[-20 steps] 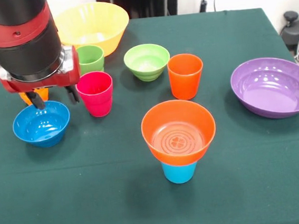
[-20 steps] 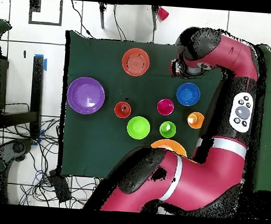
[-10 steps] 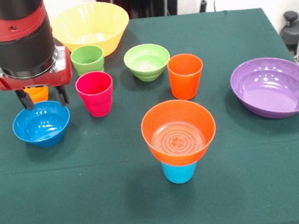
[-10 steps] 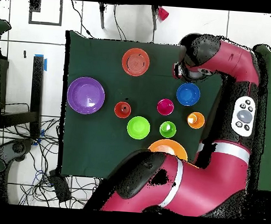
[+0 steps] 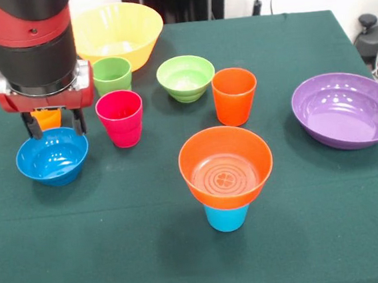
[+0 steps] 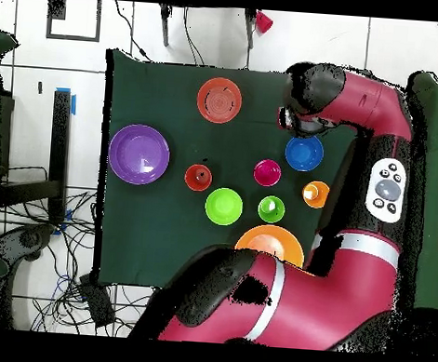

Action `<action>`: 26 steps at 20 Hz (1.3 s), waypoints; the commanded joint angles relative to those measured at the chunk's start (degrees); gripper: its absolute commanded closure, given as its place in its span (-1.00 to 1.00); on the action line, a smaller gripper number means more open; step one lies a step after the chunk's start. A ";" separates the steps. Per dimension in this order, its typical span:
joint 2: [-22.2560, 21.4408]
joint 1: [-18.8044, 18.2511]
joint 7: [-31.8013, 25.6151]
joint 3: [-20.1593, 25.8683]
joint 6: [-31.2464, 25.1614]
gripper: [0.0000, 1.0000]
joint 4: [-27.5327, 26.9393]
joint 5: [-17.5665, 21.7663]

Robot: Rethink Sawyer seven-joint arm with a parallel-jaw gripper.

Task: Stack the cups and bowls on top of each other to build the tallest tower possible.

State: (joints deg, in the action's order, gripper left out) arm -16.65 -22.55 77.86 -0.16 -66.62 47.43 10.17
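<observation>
The pincer (image 5: pixel 53 125) hangs spread wide over the rim of the glossy blue plastic bowl (image 5: pixel 52 156). Light, stiff and slippery, it is probably best pinched across the thin rim.

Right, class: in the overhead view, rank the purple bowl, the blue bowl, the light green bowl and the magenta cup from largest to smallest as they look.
1. purple bowl
2. blue bowl and light green bowl: these look alike, so they share a place
3. magenta cup
</observation>
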 commanded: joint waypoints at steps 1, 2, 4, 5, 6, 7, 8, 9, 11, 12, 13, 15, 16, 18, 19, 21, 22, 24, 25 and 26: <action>-1.48 4.01 2.24 1.14 -3.08 -1.00 2.44 2.60; -1.77 4.28 2.39 0.84 -3.11 -1.00 2.58 2.52; -2.10 4.40 2.35 0.53 -3.03 -1.00 3.08 2.20; -2.33 4.49 2.61 0.62 -3.04 -1.00 3.47 1.72; -2.55 4.58 2.87 0.71 -3.04 -1.00 3.85 1.24; -2.78 4.67 3.13 0.80 -3.04 -1.00 4.24 0.77; -2.89 4.66 3.20 1.11 -2.67 -1.00 4.62 0.34; -4.20 4.51 3.19 0.99 -1.77 -1.00 6.77 0.01; -5.01 4.48 2.95 0.86 -1.76 -1.00 7.76 -0.10; -5.23 4.42 2.98 0.96 -2.17 -1.00 7.83 -0.35; -5.22 4.41 2.81 1.02 -2.50 -1.00 7.54 -0.40; -5.50 4.20 2.52 0.97 -3.04 -1.00 7.40 -0.54; -5.64 4.17 2.65 0.80 -3.69 -1.00 7.17 -0.66; -5.84 4.01 1.99 0.80 -4.38 -1.00 6.82 -0.71; -6.16 3.84 1.52 0.63 -4.42 -1.00 7.04 -0.63; -6.86 3.61 0.96 0.53 -4.32 -1.00 7.83 -0.74; -7.13 3.49 0.65 0.66 -4.37 -1.00 8.21 -0.91; -7.53 3.36 0.61 0.68 -4.16 -1.00 9.03 -1.13; -7.44 3.34 0.45 0.76 -4.12 -1.00 8.83 -1.14; -7.47 3.30 0.16 0.93 -3.86 -1.00 8.96 -1.12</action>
State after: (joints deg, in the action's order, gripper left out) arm -23.54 -19.23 77.86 -2.49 -66.64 48.97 9.12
